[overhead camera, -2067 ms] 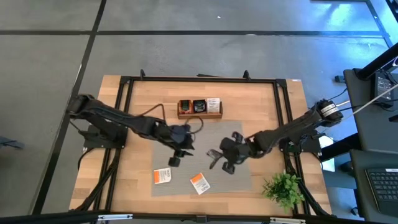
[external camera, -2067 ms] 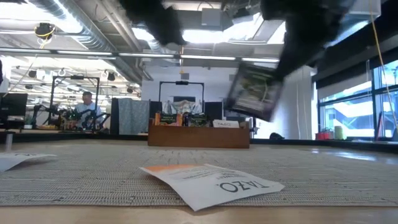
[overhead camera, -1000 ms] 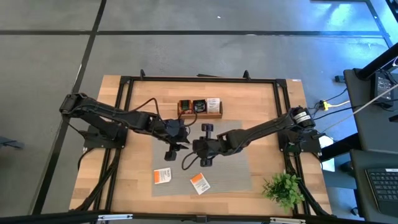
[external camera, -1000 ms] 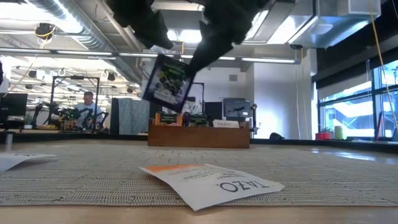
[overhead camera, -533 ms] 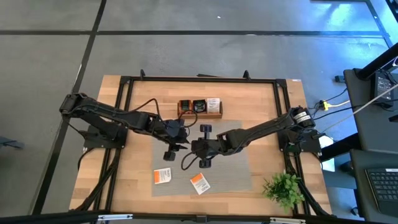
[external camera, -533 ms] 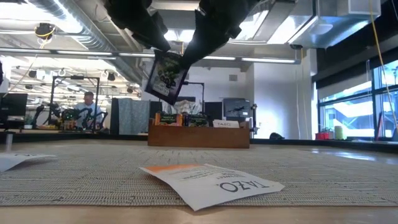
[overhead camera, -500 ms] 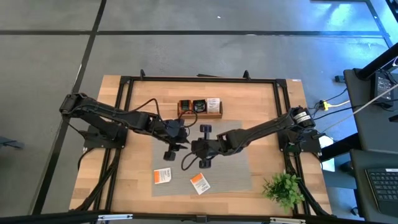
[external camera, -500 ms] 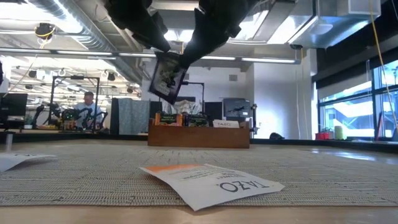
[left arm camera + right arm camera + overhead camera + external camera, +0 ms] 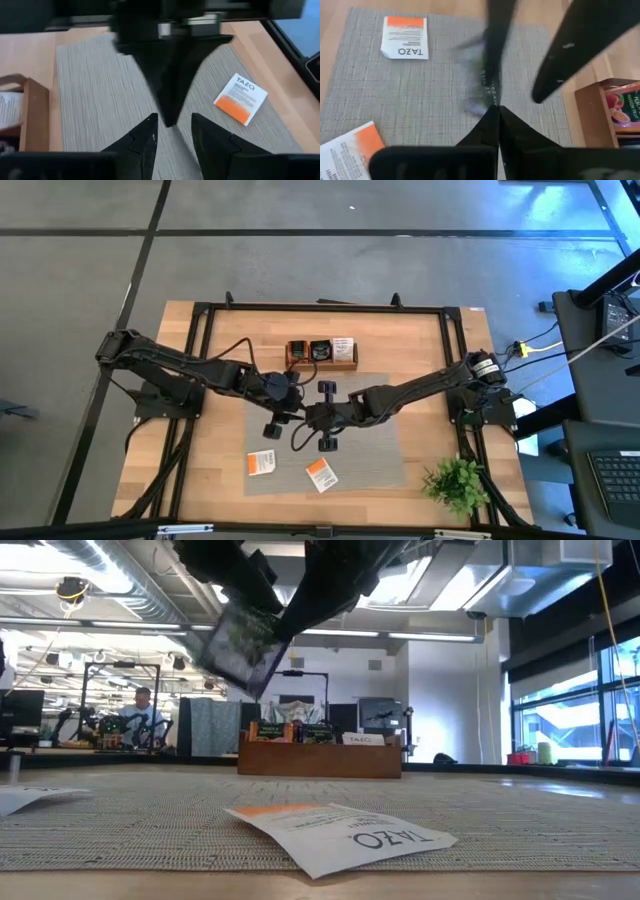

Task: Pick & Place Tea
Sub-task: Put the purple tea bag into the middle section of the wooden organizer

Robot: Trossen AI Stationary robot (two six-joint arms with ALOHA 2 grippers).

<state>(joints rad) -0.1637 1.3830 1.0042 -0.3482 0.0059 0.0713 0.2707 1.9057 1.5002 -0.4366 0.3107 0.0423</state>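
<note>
Two grippers meet mid-mat: my right gripper (image 9: 312,417) pinches dark sachet (image 9: 238,647) aloft; my left gripper (image 9: 287,406) spread beside it. White-orange sachets (image 9: 261,463) (image 9: 321,474) on mat (image 9: 375,465), 6 o'clock. Tray (image 9: 322,354) at 12.

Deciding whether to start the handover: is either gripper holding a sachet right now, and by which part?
The right gripper is shut on the edge of a dark tea sachet, held above the mat. The left gripper stands open around it.

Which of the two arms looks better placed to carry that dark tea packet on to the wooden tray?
Left, probably. Its open pincer straddles the dark packet that the right pincer holds shut in mid-air, like a handover, and it sits nearer the tray.
</note>
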